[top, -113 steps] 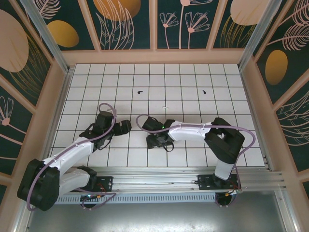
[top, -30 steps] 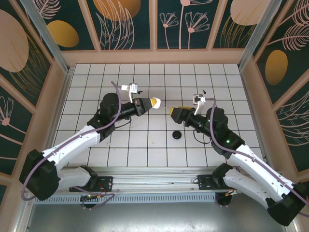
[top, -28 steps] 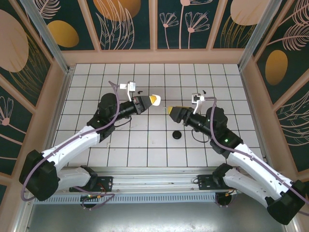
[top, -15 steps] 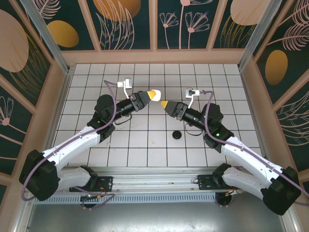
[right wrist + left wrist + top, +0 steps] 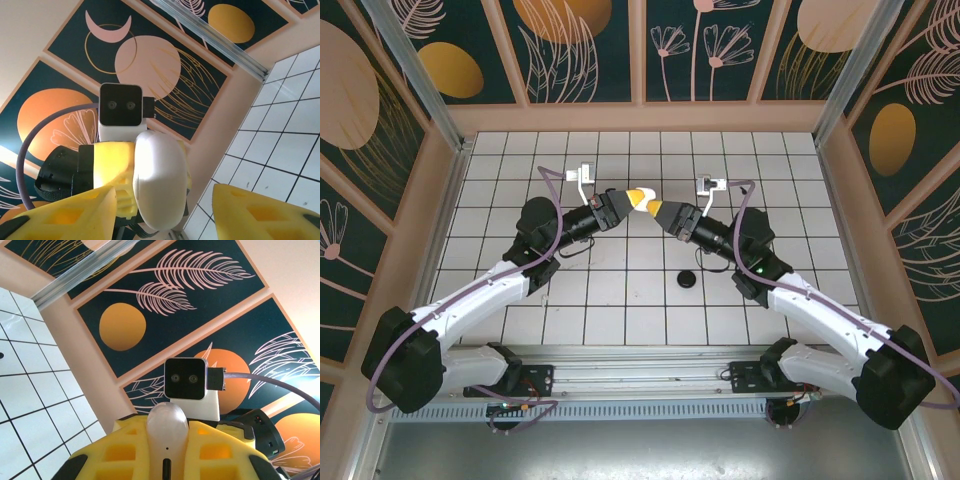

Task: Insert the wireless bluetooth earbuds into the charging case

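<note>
While the charging case is pinched in the left gripper's jaws, the right gripper's spread jaws are best closed squarely around it.

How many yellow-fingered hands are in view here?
2. The left hand, shut on a white case, and the right hand, open, facing it above mid-table.

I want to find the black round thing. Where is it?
In the top view, the black round disc lies on the tiled table near its middle, nearer the arm bases than the right end effector is.
</note>
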Robot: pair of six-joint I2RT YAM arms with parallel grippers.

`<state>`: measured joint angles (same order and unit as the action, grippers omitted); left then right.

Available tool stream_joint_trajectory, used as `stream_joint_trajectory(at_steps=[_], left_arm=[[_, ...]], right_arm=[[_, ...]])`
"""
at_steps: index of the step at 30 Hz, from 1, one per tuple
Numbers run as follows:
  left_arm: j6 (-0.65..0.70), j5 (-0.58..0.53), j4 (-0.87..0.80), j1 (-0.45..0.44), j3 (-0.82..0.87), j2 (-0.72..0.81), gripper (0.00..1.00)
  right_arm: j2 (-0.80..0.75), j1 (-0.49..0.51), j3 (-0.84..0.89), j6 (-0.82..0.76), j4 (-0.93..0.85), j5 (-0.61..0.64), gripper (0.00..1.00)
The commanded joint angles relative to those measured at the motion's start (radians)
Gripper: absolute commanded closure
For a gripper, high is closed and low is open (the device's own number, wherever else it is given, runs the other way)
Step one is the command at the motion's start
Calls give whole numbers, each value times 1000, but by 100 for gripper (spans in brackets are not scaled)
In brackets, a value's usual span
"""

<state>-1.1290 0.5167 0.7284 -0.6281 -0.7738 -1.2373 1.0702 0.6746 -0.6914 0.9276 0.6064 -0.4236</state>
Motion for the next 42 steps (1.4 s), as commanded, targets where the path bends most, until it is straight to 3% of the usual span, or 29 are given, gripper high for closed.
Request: stream_joint_trajectory(at_steps=[1, 11, 15, 17, 21, 25, 33, 37, 42], left_arm=[[-15, 22, 65, 5, 5, -1, 100], [-23, 19, 67, 5, 11, 14, 100], [52, 25, 2, 6, 3, 32, 98], [133, 30, -60, 7, -6, 44, 90], [260, 17, -146, 8, -10, 83, 56], [412, -31, -321, 17, -44, 131, 38], [726, -83, -689, 62, -188, 165, 29], [892, 19, -764, 83, -232, 169, 22], [1097, 150, -871, 85, -290, 143, 19]], right_arm=[[15, -5, -42, 13, 77, -41, 50], [44, -7, -33, 19, 167, -84, 73], [25, -18, -42, -40, 138, -89, 79], [10, -31, -75, -109, 48, -98, 82], [-20, -71, -170, -279, -216, -126, 85], [-36, -120, -276, -460, -473, -159, 86], [55, -152, -569, -853, -1028, -211, 86], [105, -152, -648, -983, -1165, -208, 86], [116, -137, -667, -1125, -1224, -166, 87]])
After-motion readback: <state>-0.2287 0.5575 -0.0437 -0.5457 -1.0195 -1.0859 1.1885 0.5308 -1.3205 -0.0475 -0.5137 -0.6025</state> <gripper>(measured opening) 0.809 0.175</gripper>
